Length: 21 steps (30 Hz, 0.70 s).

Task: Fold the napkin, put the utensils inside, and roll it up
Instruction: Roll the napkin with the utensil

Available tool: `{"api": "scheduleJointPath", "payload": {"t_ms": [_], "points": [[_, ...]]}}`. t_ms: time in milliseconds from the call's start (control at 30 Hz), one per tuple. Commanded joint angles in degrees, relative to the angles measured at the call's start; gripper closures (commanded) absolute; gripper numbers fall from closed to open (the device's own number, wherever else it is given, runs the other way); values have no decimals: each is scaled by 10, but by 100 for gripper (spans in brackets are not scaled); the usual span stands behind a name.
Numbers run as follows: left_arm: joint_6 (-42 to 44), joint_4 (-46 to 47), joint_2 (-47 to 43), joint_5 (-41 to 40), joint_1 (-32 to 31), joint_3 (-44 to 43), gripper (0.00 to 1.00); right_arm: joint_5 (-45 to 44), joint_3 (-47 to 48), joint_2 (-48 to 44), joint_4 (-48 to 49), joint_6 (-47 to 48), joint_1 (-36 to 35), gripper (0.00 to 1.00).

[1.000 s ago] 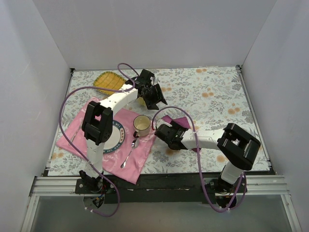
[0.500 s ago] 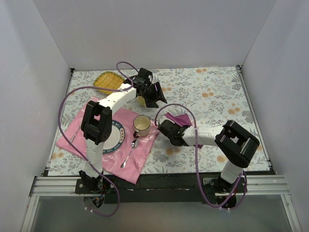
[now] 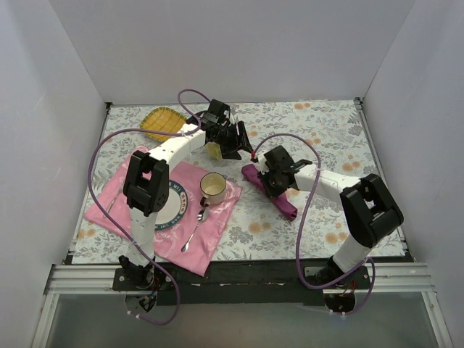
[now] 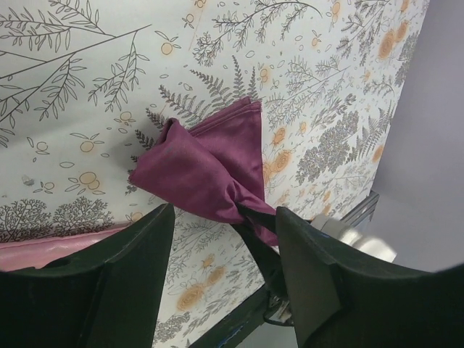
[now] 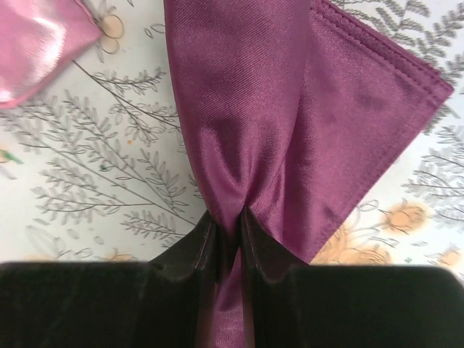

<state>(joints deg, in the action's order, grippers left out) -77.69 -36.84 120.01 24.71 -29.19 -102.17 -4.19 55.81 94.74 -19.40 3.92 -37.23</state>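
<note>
Bunched napkin (image 5: 290, 109) pinched in right gripper (image 5: 228, 228), left gripper (image 4: 225, 212) spread, cup (image 3: 212, 188) and placemat (image 3: 217, 221) left of napkin, floral tablecloth (image 3: 326, 138), white walls (image 3: 239, 51).

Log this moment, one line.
right claw: shut on napkin, bunched | left claw: open, empty | spoon: on pink placemat

Napkin (image 5: 246, 123) pinch partly hidden between right fingers (image 5: 185, 254)
</note>
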Motion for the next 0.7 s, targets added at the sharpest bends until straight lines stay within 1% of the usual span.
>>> {"api": "scheduleJointPath", "payload": {"t_ms": [0,167,300,533,567,667], "points": [[19,-1,-13,16,4,-16,43,225,-14,3,7,-66,58,98],[31,-7,-16,10,4,-16,43,337,-39,28,61,-122,109,98],[39,-10,-21,4,4,-18,43,393,-54,43,104,-159,153,98],[47,-10,-18,32,3,-17,43,500,-83,85,174,-219,214,99],[49,-10,-18,36,2,-16,43,522,-89,88,197,-228,229,98],[52,-10,-17,46,1,-14,43,548,-99,101,227,-247,254,99]]}}
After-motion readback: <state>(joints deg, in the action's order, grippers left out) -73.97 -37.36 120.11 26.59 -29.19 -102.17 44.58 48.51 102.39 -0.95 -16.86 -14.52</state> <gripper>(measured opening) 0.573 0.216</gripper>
